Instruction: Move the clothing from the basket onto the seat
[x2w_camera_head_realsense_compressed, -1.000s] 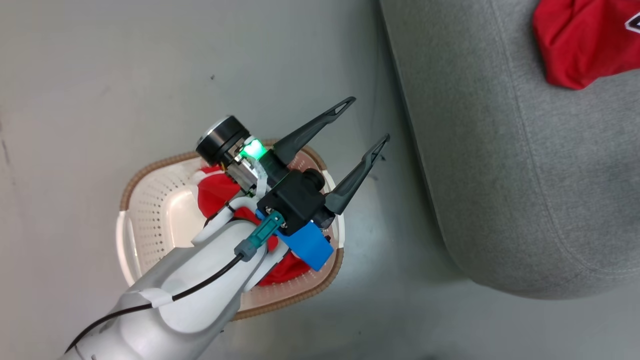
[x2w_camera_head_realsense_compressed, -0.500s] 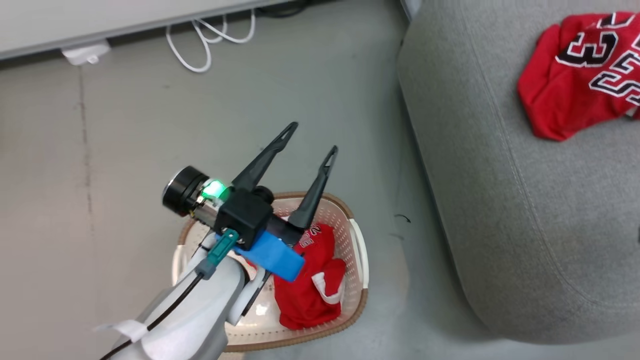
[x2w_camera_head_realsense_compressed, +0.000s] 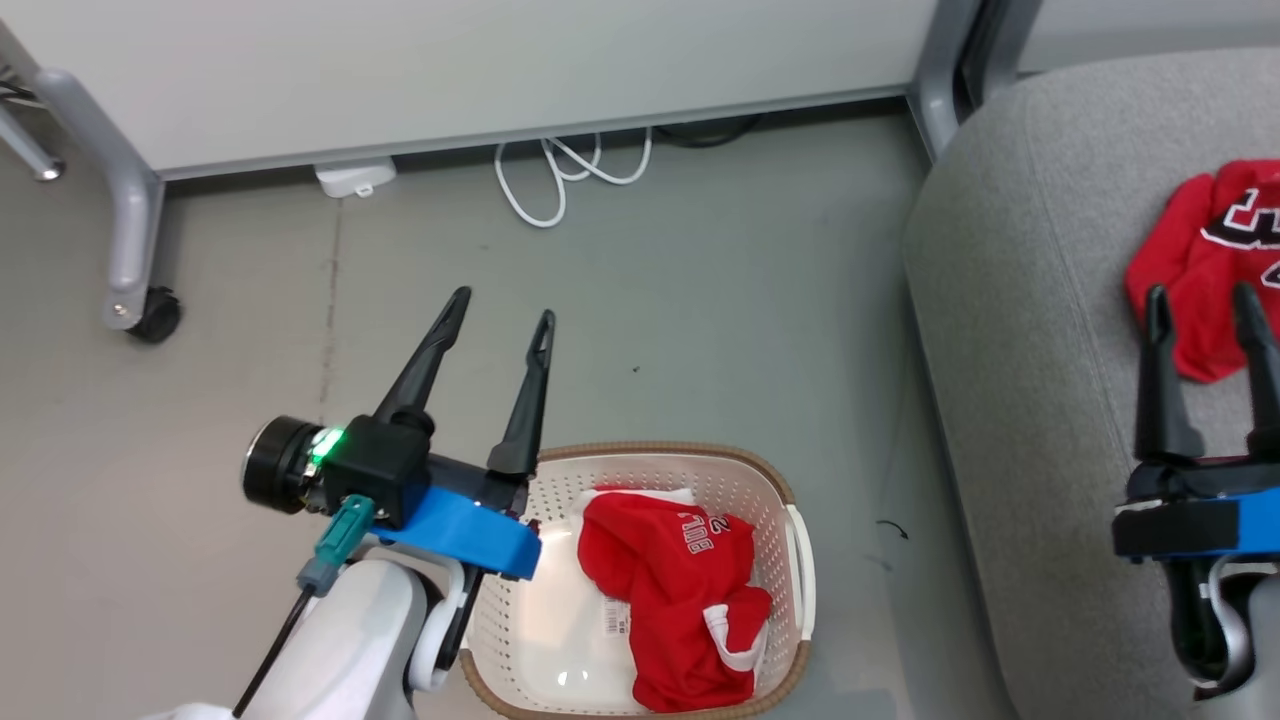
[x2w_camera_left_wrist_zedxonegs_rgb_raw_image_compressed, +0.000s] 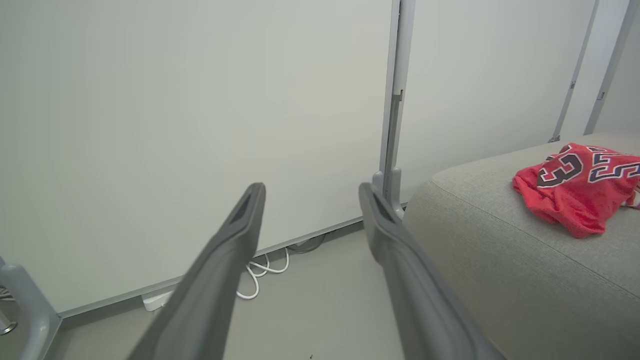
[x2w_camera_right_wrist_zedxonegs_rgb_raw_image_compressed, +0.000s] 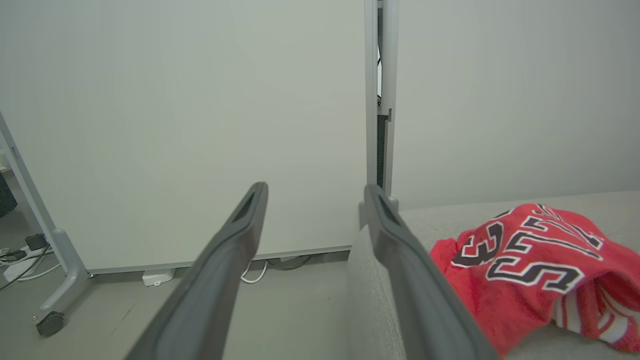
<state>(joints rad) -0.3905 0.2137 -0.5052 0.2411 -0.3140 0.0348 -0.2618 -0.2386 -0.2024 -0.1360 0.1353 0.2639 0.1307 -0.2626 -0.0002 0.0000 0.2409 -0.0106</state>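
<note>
Red jersey (x2w_camera_head_realsense_compressed: 670, 590) lies bunched in basket (x2w_camera_head_realsense_compressed: 660, 452); second jersey (x2w_camera_head_realsense_compressed: 1215, 215) sits on seat (x2w_camera_head_realsense_compressed: 1020, 400). Left gripper (x2w_camera_head_realsense_compressed: 503, 304) and right gripper (x2w_camera_head_realsense_compressed: 1200, 291) both spread, empty. Halfway, likely, though arm (x2w_camera_head_realsense_compressed: 360, 640) hides a basket corner. Next: left gripper draws away from basket, still open.

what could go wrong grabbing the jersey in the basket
The left end effector is open beside the basket's left rim, while the red jersey lies crumpled toward its right: reaching in might clip the rim or tip the basket. The right end effector, near the second jersey on the seat, might drag it.
</note>
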